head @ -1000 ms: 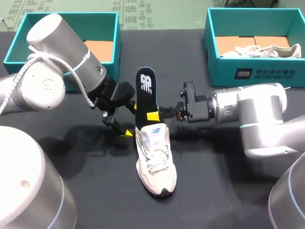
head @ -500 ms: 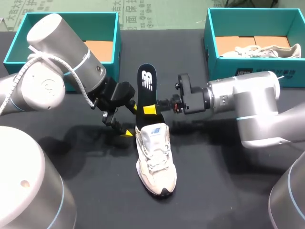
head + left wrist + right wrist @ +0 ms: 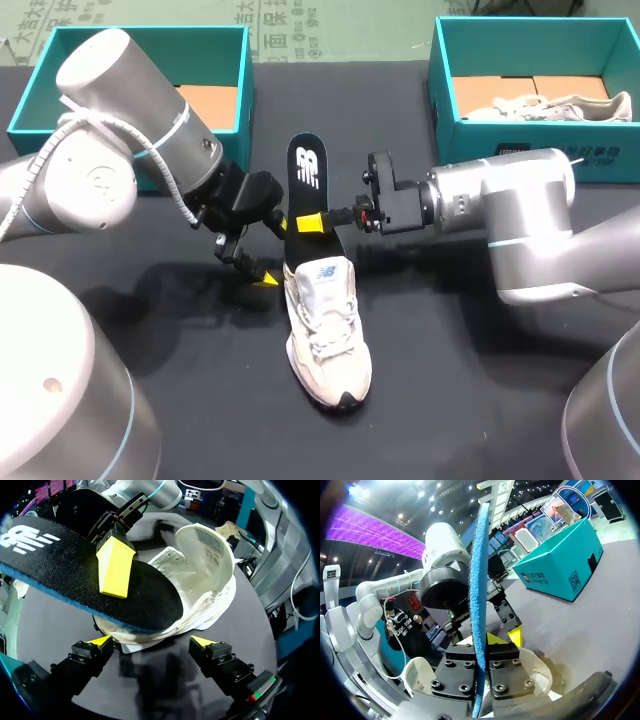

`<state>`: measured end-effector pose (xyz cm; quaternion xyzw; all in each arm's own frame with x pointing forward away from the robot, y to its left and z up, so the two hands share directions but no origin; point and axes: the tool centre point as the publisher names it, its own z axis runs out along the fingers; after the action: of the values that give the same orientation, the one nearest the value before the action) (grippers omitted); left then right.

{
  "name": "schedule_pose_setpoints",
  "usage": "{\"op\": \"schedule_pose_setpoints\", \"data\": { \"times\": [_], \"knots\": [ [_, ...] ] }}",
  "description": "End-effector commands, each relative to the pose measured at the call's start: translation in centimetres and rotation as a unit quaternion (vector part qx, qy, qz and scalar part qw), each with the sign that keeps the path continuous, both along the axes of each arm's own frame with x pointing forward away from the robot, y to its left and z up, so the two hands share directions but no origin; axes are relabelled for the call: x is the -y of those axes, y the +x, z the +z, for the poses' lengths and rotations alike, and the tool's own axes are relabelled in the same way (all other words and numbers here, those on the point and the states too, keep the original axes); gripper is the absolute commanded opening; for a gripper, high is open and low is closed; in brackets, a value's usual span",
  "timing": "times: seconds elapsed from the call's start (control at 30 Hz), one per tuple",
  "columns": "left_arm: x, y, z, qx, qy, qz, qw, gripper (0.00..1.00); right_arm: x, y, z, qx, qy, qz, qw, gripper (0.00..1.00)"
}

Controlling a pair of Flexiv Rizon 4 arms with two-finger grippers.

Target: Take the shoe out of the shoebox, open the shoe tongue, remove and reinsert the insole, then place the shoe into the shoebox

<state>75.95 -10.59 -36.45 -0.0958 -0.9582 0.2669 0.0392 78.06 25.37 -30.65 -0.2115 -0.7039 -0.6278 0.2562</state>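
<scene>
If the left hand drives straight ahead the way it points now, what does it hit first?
Most likely the shoe. Its heel end lies just ahead of the open left hand, under the overhanging insole. Depth is hard to judge, so the hand might brush the insole's underside.

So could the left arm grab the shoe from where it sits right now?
Probably yes. The left tool is open, with the heel end of the shoe just ahead of its fingers and nothing between. The insole, held by the right tool, sits above that gap, not in it.
</scene>
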Motion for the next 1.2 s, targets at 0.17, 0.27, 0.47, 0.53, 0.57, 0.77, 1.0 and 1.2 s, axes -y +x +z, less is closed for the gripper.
{"op": "schedule_pose_setpoints", "data": {
  "times": [0.17,0.27,0.47,0.53,0.57,0.77,1.0,1.2],
  "knots": [
    [0.0,0.0,0.0,0.000,0.000,0.000,1.000,1.00,0.5,-0.8,-1.3,-0.025,-0.007,-0.003,1.000,0.00],
    [0.0,0.0,0.0,0.000,0.000,0.000,1.000,1.00,0.6,-1.2,-1.6,-0.035,-0.011,-0.003,0.999,0.00],
    [0.0,0.0,0.0,0.000,0.000,0.000,1.000,1.00,0.8,-2.0,-3.0,-0.070,-0.019,0.006,0.997,0.00],
    [0.0,0.0,0.0,0.000,0.000,0.000,1.000,1.00,0.8,-2.4,-3.4,-0.078,-0.018,0.008,0.997,0.00],
    [0.0,0.0,0.0,0.000,0.000,0.000,1.000,1.00,0.8,-2.6,-3.8,-0.086,-0.020,0.008,0.996,0.00],
    [0.0,0.0,0.0,0.000,0.000,0.000,1.000,1.00,0.9,-3.8,-4.6,-0.099,-0.018,0.010,0.995,0.00],
    [0.0,0.0,0.0,0.000,0.000,0.000,1.000,1.00,0.6,-4.0,-4.0,-0.089,-0.018,0.013,0.996,0.00],
    [0.0,0.0,0.0,0.000,0.000,0.000,1.000,1.00,0.3,-3.6,-2.8,-0.065,-0.023,0.020,0.997,0.28]
  ]
}}
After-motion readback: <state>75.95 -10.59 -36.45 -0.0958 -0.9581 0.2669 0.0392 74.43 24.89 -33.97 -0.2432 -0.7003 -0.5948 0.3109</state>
